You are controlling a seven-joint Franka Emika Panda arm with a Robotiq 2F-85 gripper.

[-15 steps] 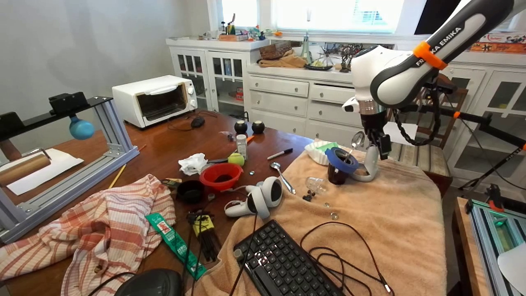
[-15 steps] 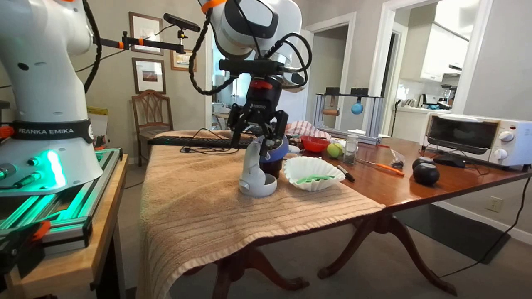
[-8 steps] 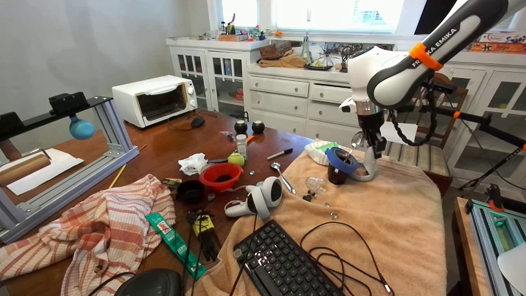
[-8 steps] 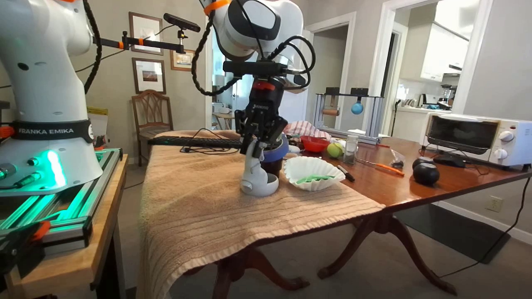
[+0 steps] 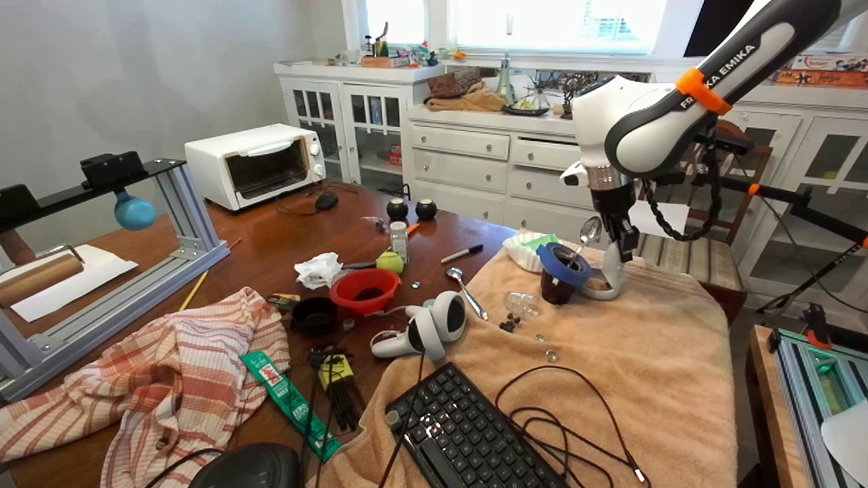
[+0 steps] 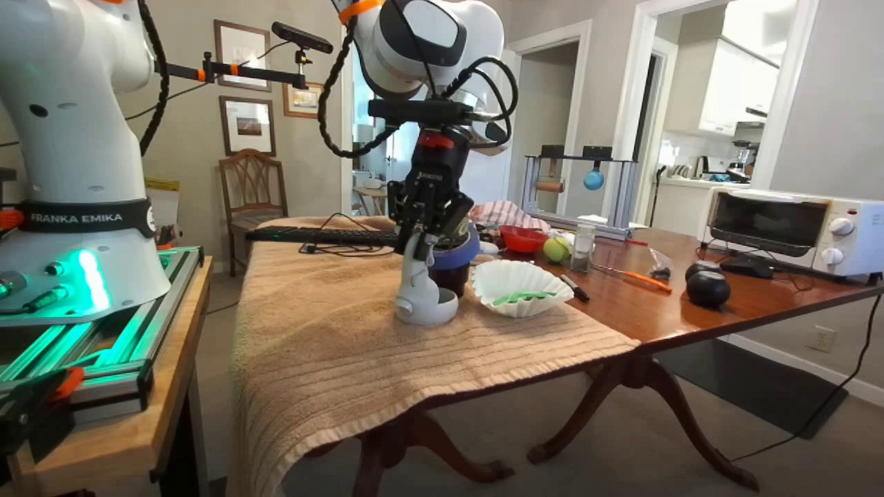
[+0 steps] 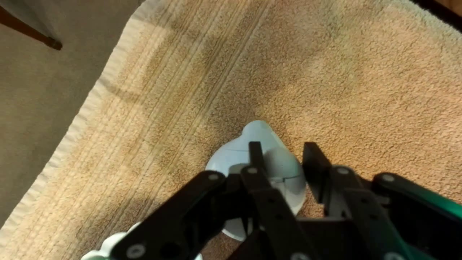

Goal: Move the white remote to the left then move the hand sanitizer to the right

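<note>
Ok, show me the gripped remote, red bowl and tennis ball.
Gripped remote (image 6: 415, 270): in an exterior view, on its handle.
Red bowl (image 5: 356, 282): in an exterior view, on its inner wall.
Tennis ball (image 6: 556, 250): in an exterior view, on its middle.

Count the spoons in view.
2. One spoon lies with its head on the wooden table and its handle on the tan towel; a second spoon slants up out of the dark cup topped by a blue ring. Others may be hidden in the clutter.

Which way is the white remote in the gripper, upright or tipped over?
Upright: in both exterior views, the white remote points handle up, ring down, in the gripper.
</note>
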